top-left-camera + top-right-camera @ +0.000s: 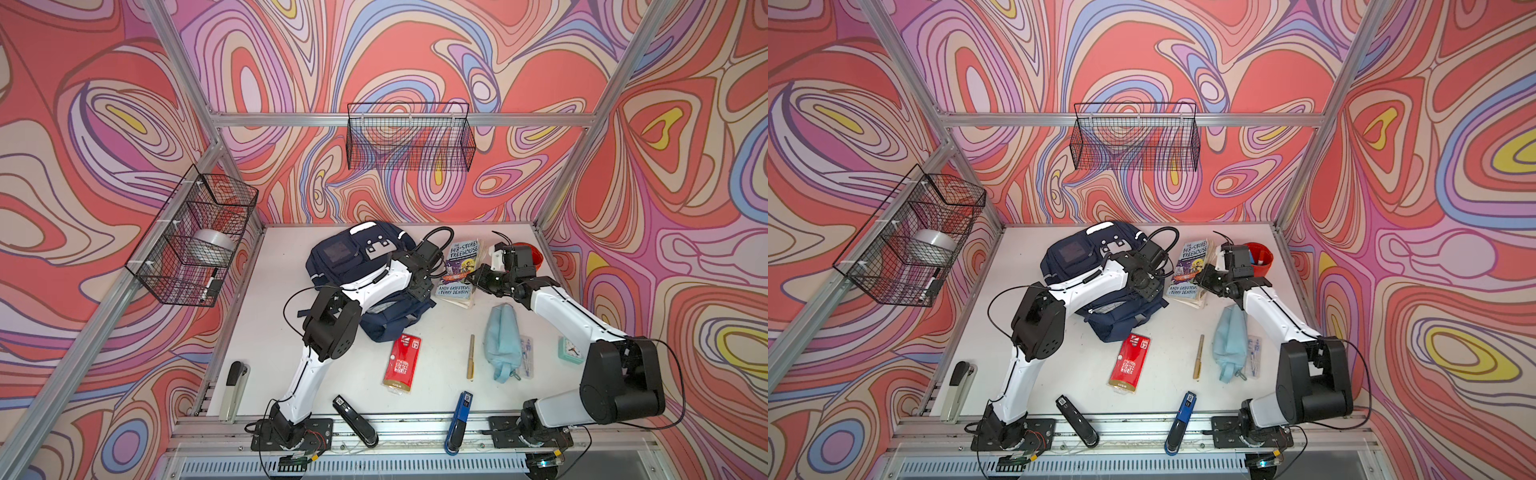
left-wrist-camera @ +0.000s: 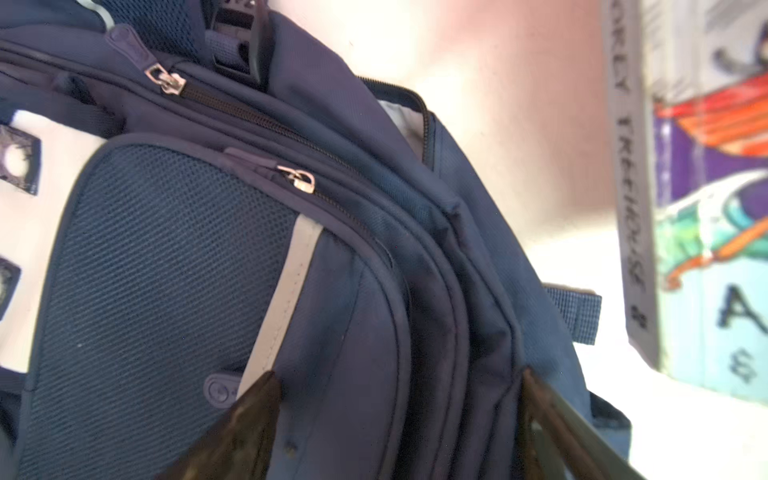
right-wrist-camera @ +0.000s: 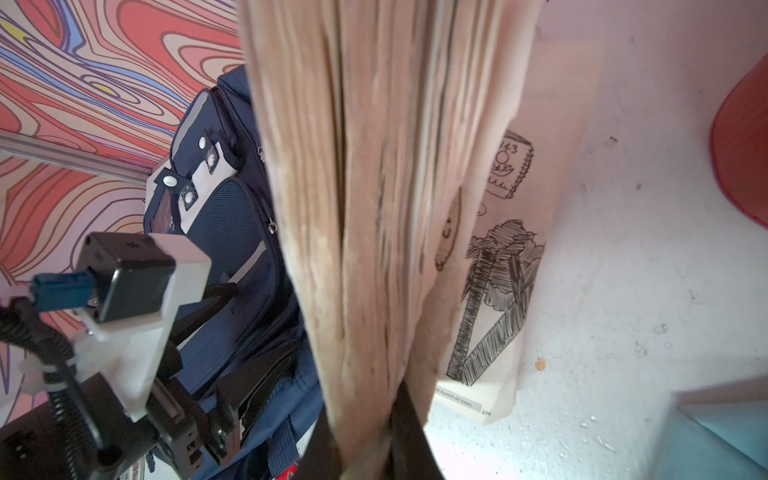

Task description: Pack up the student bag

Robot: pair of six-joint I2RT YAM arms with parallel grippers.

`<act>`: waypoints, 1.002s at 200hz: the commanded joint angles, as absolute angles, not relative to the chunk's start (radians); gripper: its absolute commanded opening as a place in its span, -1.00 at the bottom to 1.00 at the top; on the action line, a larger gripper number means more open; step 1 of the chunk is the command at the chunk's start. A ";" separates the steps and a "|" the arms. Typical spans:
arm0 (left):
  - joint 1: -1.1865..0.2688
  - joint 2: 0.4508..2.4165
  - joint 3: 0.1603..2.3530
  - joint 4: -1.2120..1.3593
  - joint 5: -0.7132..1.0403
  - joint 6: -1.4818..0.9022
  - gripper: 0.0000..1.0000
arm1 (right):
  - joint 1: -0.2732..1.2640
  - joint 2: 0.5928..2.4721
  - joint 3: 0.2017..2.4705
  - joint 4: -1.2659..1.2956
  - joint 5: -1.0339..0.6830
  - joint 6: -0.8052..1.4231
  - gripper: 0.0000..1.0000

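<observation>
Student bag (image 1: 353, 268) lies at eleven o'clock on the table (image 1: 440, 340), left gripper (image 2: 397, 382) spread wide over its three-o'clock edge, likely to part the opening, while right gripper (image 3: 365, 440) clenches the book (image 1: 461, 257) by its pages, ready to feed in.

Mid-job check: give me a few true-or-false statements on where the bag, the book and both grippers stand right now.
1. The right gripper is shut on the book's pages. True.
2. The book is inside the student bag. False: it is outside, beside the bag.
3. The left gripper has its fingers apart over the bag. True.
4. The light blue pouch is packed. False: it lies on the table near the gold pen.
</observation>
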State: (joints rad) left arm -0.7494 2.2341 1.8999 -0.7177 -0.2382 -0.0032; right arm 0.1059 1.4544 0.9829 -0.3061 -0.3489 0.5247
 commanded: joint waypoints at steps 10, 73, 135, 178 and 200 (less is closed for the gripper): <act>-0.741 2.308 1.958 -0.826 -0.310 -0.013 -1.00 | 0.102 1.453 0.971 -0.232 -0.371 0.524 -1.00; -0.683 2.010 1.945 -0.775 -0.186 -0.093 -1.00 | 0.101 1.470 0.994 -0.197 -0.443 0.541 -1.00; -0.637 1.948 1.811 -0.703 -0.085 -0.165 -1.00 | 0.108 1.514 1.028 -0.068 -0.633 0.747 -1.00; -0.627 1.959 1.849 -0.683 -0.094 -0.211 -1.00 | 0.112 1.442 1.079 -0.123 -0.648 0.798 -1.00; -0.615 1.940 1.858 -0.655 -0.075 -0.236 -1.00 | 0.120 1.444 1.074 -0.108 -0.723 0.876 -1.00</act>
State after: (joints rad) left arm -0.6350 1.9644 1.8187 -0.6949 -0.0738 -0.1772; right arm 0.1123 1.4933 1.0416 -0.1669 -0.6312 0.7925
